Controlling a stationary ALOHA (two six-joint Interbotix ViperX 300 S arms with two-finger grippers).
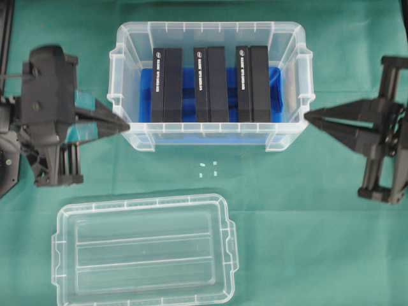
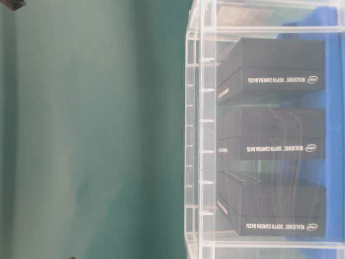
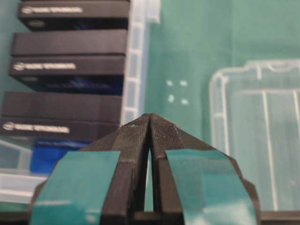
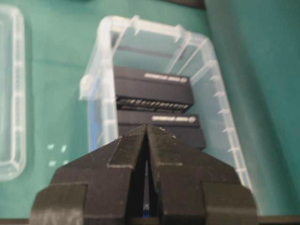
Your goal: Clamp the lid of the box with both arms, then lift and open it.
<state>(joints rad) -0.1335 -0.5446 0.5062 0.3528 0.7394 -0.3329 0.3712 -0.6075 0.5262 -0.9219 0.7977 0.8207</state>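
A green cloth covers the desk (image 1: pixel 268 210) from edge to edge; nothing of the room beyond it shows in any view. At the far side of the overhead view stands the box (image 1: pixel 210 137), a deep clear tub without its cover, holding three black blocks (image 1: pixel 210 83) upright in a row on a blue insert (image 1: pixel 275 95). The lid (image 1: pixel 145 252) lies flat on the cloth near the front edge, well apart from the box and slightly to the left. Between box and lid, a small cluster of pale marks (image 1: pixel 208 167) dots the cloth.

The left claw (image 1: pixel 125 126), its arm banded with teal tape, points at the box's left front corner, tip just beside the wall; contact cannot be told. The left wrist view shows its two fingers pressed together, pinching nothing. The right claw (image 1: pixel 308 117) points at the box's right wall, tip just beside it, its fingers likewise pressed together on nothing in the right wrist view.

In the table-level view, turned sideways, white lettering on the blocks shows through the clear wall.
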